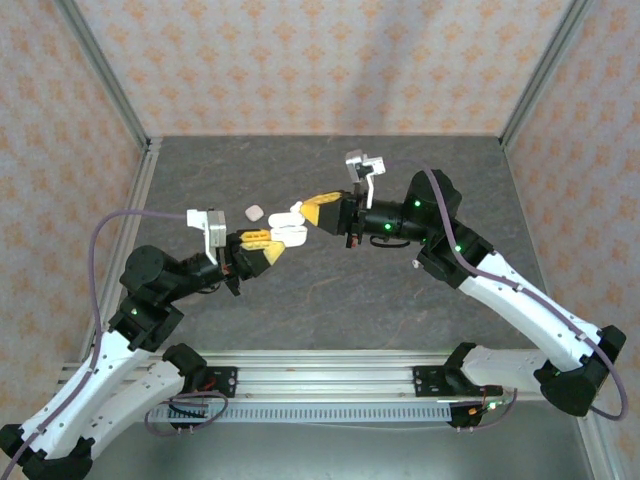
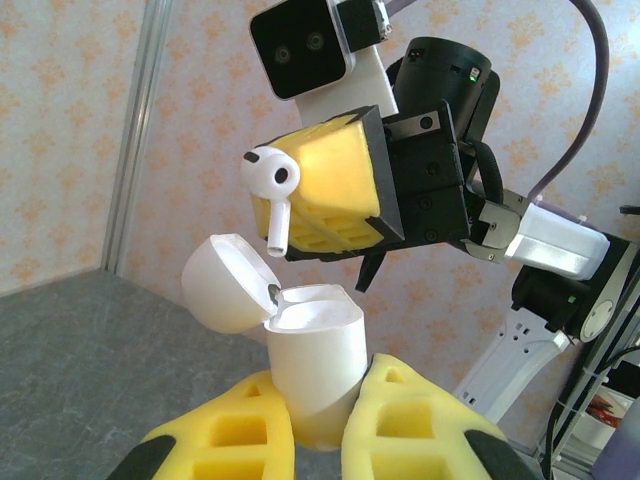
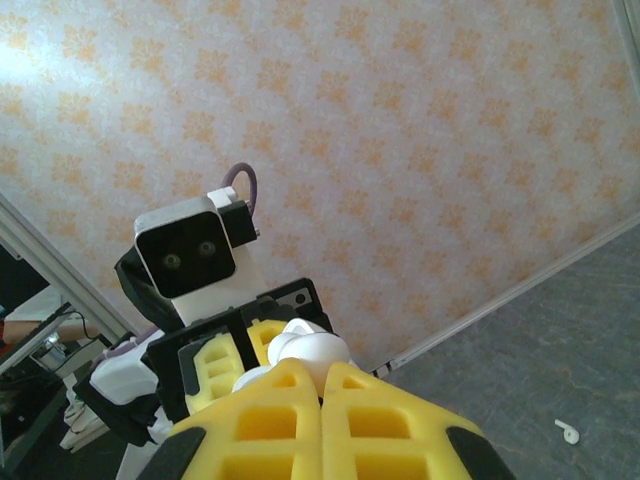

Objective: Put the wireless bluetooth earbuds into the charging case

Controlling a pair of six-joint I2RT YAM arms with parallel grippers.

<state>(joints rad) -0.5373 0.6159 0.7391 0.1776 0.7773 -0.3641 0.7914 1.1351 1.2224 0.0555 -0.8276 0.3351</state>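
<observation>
Your right end effector pinches an earbud, stem down, just above the hinge side of the open case, which your left end effector grips upright, so nudge it over the socket and lower.

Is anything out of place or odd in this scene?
Yes. A loose earbud lies on the table, apart from the open case in the left gripper. The right gripper holds a second earbud just above that case.
</observation>
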